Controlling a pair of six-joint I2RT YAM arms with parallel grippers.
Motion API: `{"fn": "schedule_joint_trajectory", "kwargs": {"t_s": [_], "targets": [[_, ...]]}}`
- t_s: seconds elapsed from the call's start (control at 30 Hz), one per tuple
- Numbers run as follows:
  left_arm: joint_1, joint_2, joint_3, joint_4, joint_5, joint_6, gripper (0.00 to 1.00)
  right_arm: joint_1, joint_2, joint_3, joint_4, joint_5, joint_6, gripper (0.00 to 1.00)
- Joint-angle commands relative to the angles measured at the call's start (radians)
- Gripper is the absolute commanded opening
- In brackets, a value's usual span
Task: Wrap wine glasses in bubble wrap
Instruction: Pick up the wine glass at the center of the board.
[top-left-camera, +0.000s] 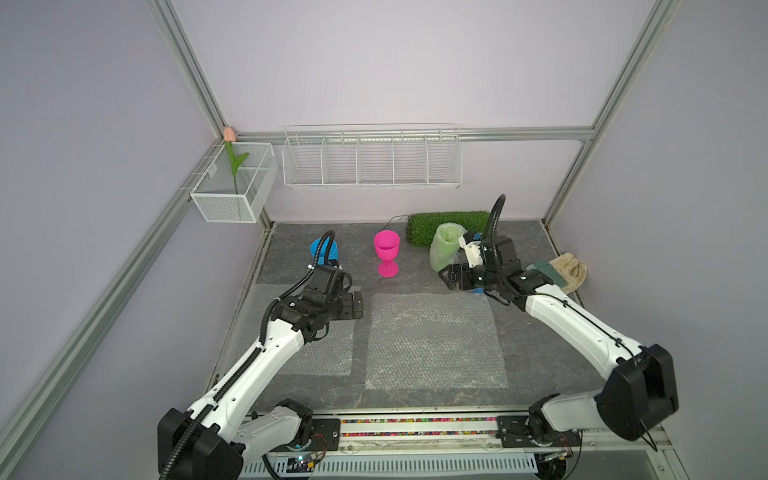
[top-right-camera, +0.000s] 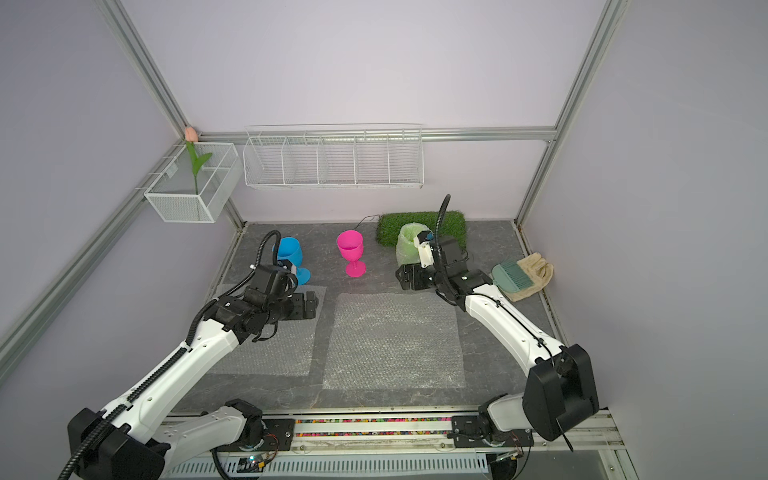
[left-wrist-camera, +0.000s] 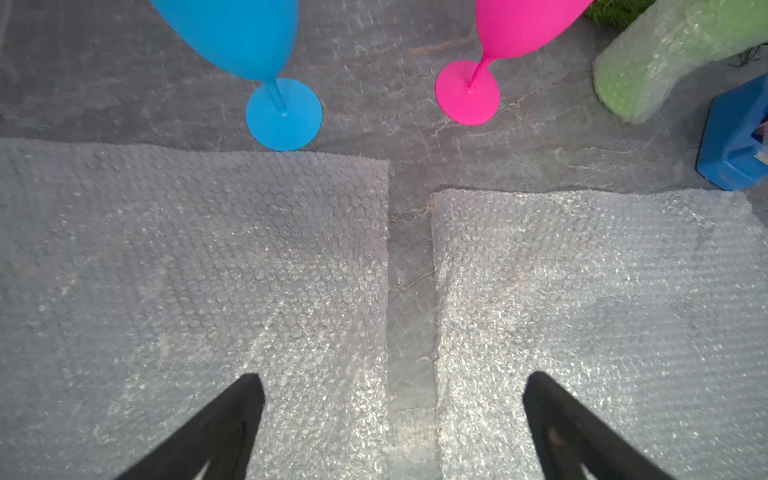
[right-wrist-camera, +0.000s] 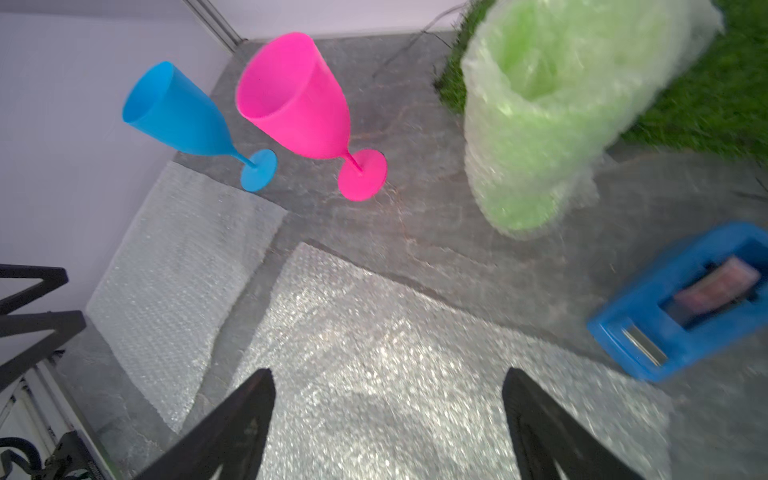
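Since the green goblet (top-left-camera: 445, 243) stands wrapped right of the pink goblet (top-left-camera: 386, 251), the left gripper (left-wrist-camera: 393, 376) and right gripper (right-wrist-camera: 388, 371) hang wide and empty. You see the blue goblet (top-right-camera: 289, 253) bare left of it, with flat bubble wrap (top-left-camera: 432, 340) laid before it for rolling.
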Motion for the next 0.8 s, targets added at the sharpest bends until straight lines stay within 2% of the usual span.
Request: {"fn": "schedule_joint_trajectory", "kwargs": {"t_s": [0.0, 0.2, 0.33, 0.53, 0.77], "targets": [[0.011, -0.008, 0.036, 0.011, -0.057, 0.093, 1.0, 0.041, 0.087, 0.06, 0.174, -0.077, -0.088, 0.89], [0.031, -0.034, 0.021, 0.06, -0.122, 0.188, 1.0, 0.077, 0.248, 0.12, 0.403, -0.093, -0.202, 0.89], [0.083, -0.03, 0.019, 0.061, -0.089, 0.188, 1.0, 0.088, 0.371, 0.195, 0.495, -0.097, -0.227, 0.89], [0.115, -0.039, 0.011, 0.064, -0.082, 0.203, 1.0, 0.137, 0.508, 0.271, 0.606, -0.084, -0.311, 0.89], [0.131, -0.039, 0.008, 0.064, -0.062, 0.211, 1.0, 0.148, 0.625, 0.355, 0.626, 0.012, -0.26, 0.89]]}}
